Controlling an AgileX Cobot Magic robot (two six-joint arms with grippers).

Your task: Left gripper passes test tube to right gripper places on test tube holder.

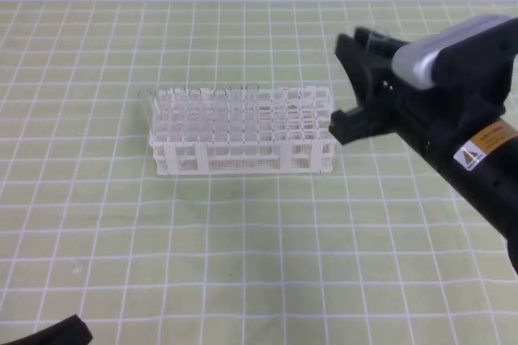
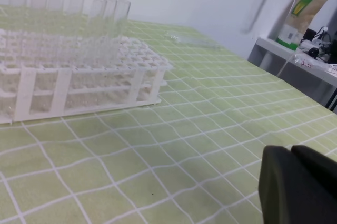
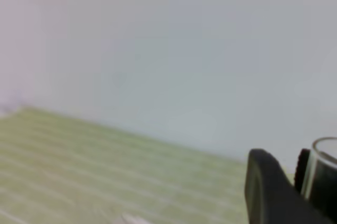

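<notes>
The white test tube holder (image 1: 243, 130) stands mid-table with several clear tubes in its left rows; the left wrist view shows the test tube holder (image 2: 79, 71) from low down. My right gripper (image 1: 344, 86) hovers just right of the rack, above the cloth, shut on the test tube (image 1: 373, 35), whose clear rim pokes out past the upper jaw. In the right wrist view, the test tube (image 3: 322, 171) stands beside one black finger (image 3: 266, 192). My left gripper (image 2: 292, 155) is shut and holds nothing, low over the cloth and well away from the rack.
A green cloth with a white grid covers the table. A clear bundle of tubes lies on the cloth beyond the rack. A black part of the left arm (image 1: 57, 333) shows at the bottom left corner. A shelf with a box (image 2: 297, 19) stands off the table.
</notes>
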